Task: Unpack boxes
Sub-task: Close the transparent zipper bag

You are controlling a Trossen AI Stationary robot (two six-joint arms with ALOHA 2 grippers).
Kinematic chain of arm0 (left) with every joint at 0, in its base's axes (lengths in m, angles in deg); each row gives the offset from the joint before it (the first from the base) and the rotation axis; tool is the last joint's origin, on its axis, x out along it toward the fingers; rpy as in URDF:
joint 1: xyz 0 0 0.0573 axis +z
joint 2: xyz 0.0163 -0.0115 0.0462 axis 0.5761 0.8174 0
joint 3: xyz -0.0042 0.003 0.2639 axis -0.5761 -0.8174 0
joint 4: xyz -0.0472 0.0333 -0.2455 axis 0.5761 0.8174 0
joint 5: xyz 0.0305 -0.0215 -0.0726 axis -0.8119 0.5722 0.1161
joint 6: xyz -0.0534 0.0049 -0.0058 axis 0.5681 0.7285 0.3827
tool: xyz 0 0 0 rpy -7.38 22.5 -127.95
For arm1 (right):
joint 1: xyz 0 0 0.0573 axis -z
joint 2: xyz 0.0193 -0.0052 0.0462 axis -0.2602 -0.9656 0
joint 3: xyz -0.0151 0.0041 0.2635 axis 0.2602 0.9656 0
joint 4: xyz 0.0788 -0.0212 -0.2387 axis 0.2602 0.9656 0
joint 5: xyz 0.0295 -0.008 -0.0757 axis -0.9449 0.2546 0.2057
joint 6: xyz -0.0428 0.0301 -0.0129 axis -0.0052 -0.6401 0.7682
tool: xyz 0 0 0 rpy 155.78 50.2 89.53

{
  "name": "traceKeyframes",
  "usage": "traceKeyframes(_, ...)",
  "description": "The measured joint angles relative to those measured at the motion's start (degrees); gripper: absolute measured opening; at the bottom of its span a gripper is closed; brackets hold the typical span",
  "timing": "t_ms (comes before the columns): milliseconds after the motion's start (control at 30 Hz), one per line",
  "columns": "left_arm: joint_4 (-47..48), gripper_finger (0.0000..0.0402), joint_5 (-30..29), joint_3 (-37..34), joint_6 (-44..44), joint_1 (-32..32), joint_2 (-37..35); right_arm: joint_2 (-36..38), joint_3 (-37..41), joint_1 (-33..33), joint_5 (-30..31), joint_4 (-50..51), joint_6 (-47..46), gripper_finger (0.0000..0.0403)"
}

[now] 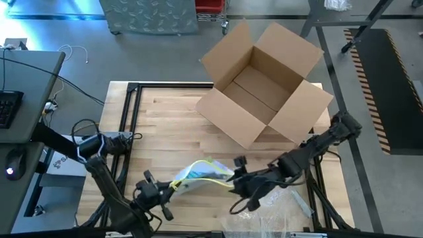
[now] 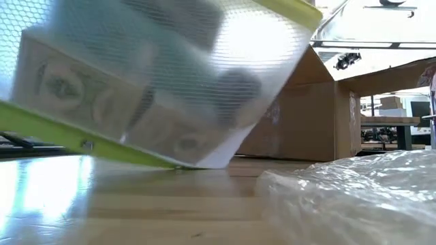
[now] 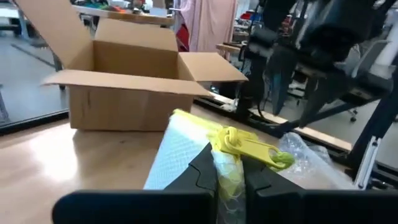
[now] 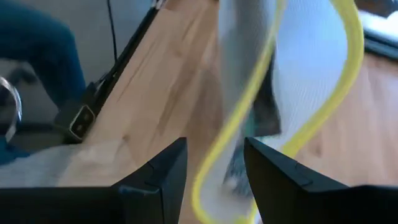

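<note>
Carton: the brown cardboard box (image 1: 264, 82) stands at the far side of the tabletop (image 1: 165, 125), all flaps folded out; its inside looks bare in the high view, so the unpacking seems far along.
Why it sits there: pushed back, it leaves the near half of the tabletop free for handling what came out.
Pouch: a clear mesh sleeve with a yellow edge (image 1: 201, 173) hangs between the two arms near the front edge, well apart from the box; something dark shows inside it, too blurred to identify.
Left gripper (image 3: 229, 163): its fingers are clamped tight on the pouch's yellow zipper end, apparently to anchor that end.
Right gripper (image 4: 214, 171): its fingers stand partly spread, one on each side of the yellow rim; I cannot tell whether they grip it or merely straddle it.
Likely purpose: one arm steadies while the other works the opening, a judgement only.
Film: crinkly clear plastic (image 2: 354, 197) lies on the front right, probably discarded packing.
</note>
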Motion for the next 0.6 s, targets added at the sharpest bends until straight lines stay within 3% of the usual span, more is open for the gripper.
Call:
traceKeyframes(100, -0.57, 0.0, 0.24, 0.0, -6.38, -0.03, -2.45, 2.31, 5.28, -0.34, 0.74, -6.33, -7.33, 0.0144)
traceKeyframes(200, -1.79, 0.0, 2.14, 0.0, -10.38, 0.31, -3.37, 1.29, 10.2, -0.19, 0.48, -17.99, -7.48, 0.0144)
traceKeyframes(333, -5.09, 0.0, 4.05, 0.0, -13.54, 1.68, -3.29, -3.05, 13.35, -0.06, -0.24, -39.84, 2.76, 0.0144)
traceKeyframes(433, -10.04, 0.0, 6.79, 0.0, -19.46, 3.21, -3.12, -7.1, 12.72, -0.61, 3.21, -52.91, 11.92, 0.0145)
traceKeyframes(600, -20.66, 0.0, 11.61, -0.02, -33.51, 6.23, -3.11, -13.72, 5.66, -0.76, 12.27, -59.62, 24.15, 0.0169)
